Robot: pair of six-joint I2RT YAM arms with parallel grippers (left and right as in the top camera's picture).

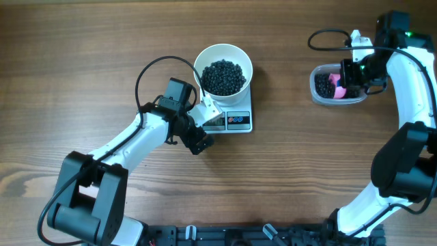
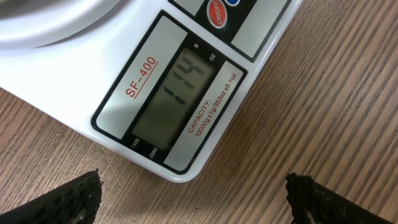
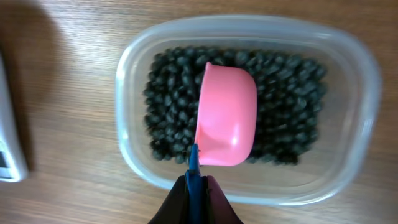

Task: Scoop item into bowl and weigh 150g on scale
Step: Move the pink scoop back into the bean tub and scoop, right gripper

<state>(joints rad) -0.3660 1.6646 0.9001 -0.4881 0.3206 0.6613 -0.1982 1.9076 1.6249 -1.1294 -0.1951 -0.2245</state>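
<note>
The white bowl (image 1: 223, 68) stands on the white scale (image 1: 239, 121) and holds a heap of black beans (image 1: 223, 76). The scale's display (image 2: 177, 93) reads 114. My left gripper (image 1: 203, 128) hovers open at the scale's front left corner, and in its wrist view the corner reaches between its fingertips (image 2: 81, 196). My right gripper (image 3: 194, 199) is shut on the blue handle (image 3: 193, 165) of a pink scoop (image 3: 227, 115). The scoop sits in the clear tub (image 3: 130, 155) over more black beans (image 3: 168, 106), its rounded back towards the camera.
The clear tub (image 1: 317, 92) sits at the far right of the wooden table, well apart from the scale. In the right wrist view, an edge of the scale (image 3: 9, 143) shows at the left. A black cable (image 1: 147, 72) loops left of the bowl.
</note>
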